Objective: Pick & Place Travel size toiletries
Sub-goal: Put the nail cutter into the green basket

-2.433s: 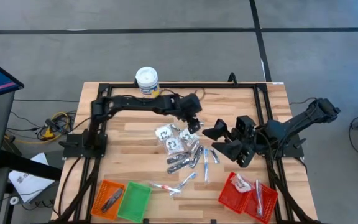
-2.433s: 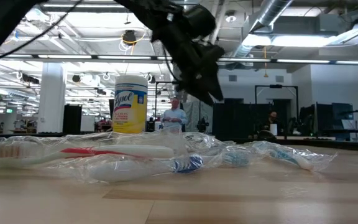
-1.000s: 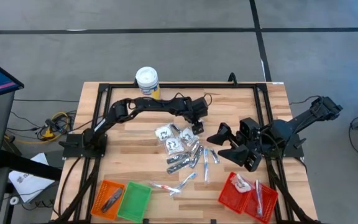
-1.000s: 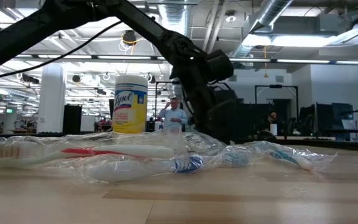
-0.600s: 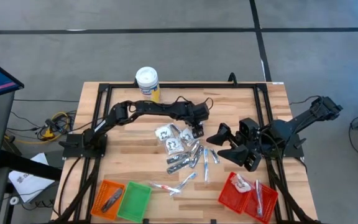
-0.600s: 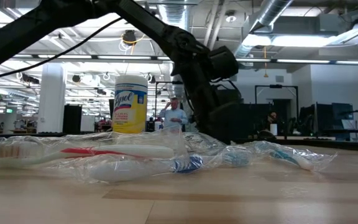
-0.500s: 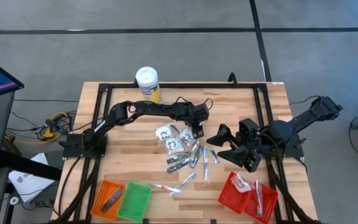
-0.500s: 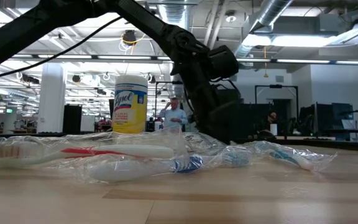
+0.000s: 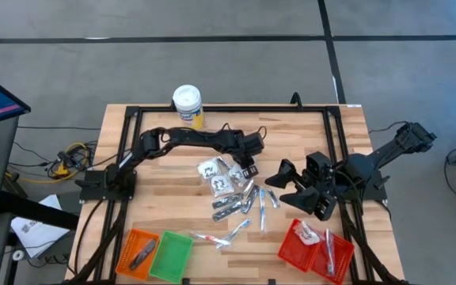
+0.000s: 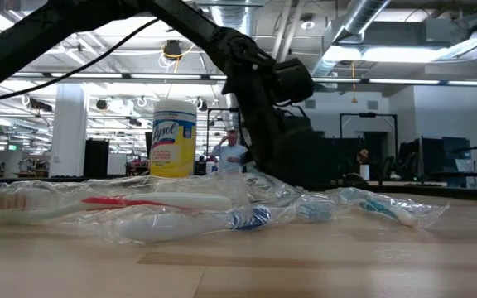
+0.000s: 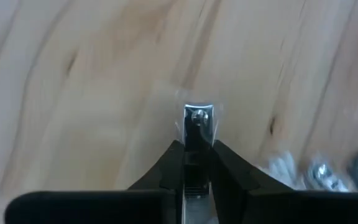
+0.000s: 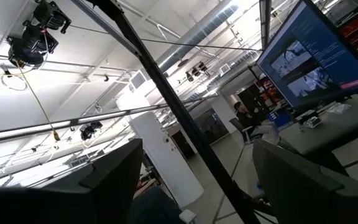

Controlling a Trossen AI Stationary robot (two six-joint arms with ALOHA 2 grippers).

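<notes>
the toiletries (image 9: 232, 192) lie in a loose heap at the middle of the wooden table (image 9: 172, 178): white square sachets with black marks on the far side of the heap, slim silvery wrapped sticks fanning toward the near edge, and a few more wrapped sticks alone closer to that edge. in the low view, bagged toothbrushes (image 10: 139, 211) sprawl across the near side of the table.

the left gripper (image 9: 249, 169) is down at the far right rim of the heap, its fingers (image 11: 229, 165) pinched narrow on a small metal nail clipper (image 11: 197, 124) in a clear wrapper, right at the wood.

the right gripper (image 9: 285, 184) hangs just right of the heap, fingers (image 12: 114, 180) spread wide and holding nothing, tilted so its wrist camera sees the ceiling and the room beyond.

a red basket (image 9: 291, 247) at the near right corner has a couple of wrapped items in it. an orange basket (image 9: 129, 241) and a green basket (image 9: 172, 255) sit side by side at the near left corner. a yellow wipes canister (image 9: 188, 104) with a white lid stands at the far edge.
</notes>
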